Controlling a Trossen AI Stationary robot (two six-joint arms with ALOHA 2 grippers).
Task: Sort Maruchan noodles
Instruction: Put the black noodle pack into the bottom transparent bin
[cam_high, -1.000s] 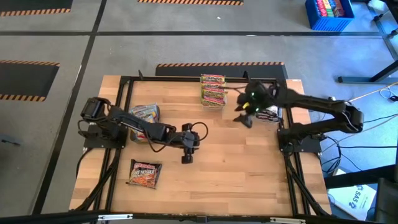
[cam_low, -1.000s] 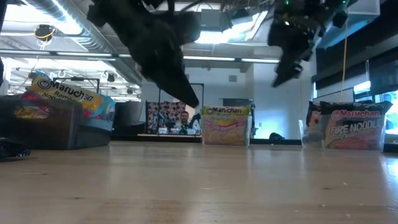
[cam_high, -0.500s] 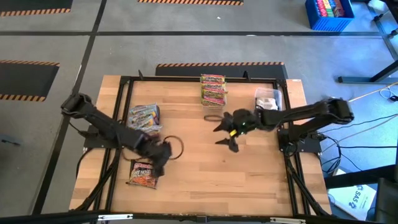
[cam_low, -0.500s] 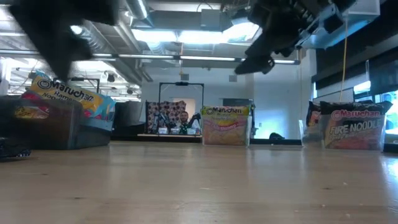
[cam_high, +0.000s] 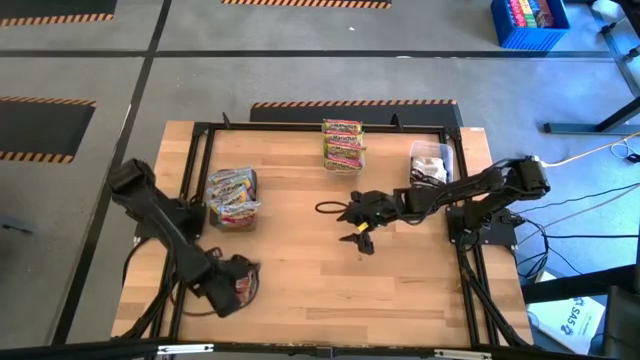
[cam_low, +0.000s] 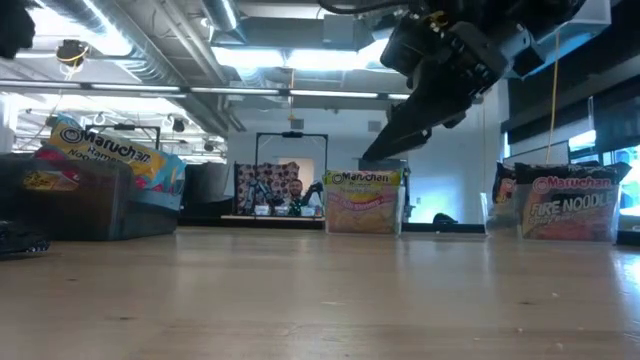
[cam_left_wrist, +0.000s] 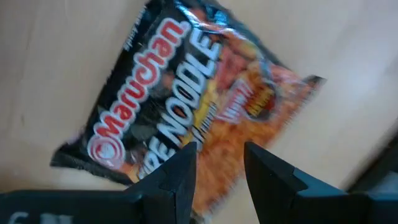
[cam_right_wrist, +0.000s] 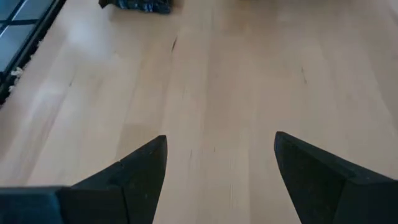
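The left gripper (cam_high: 238, 287) has swung from mid-table back to the near left corner and now hangs right over the dark Fire Noodle packet (cam_left_wrist: 186, 115), fingers (cam_left_wrist: 177, 177) parted. The right gripper (cam_high: 362, 238) has come away from the far right tub (cam_high: 431, 160) to the bare table (cam_high: 330, 270) middle, jaws spread wide.

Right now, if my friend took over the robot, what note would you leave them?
Left gripper: open, above the dark Fire Noodle packet at the table's near left; not gripped yet.
Right gripper: open, empty, over mid-table.
Sorted already: yellow-green packets stacked at the far edge, mixed packets in the left tub, packets in the right tub.
Left to do: pick up that last loose packet and sort it.
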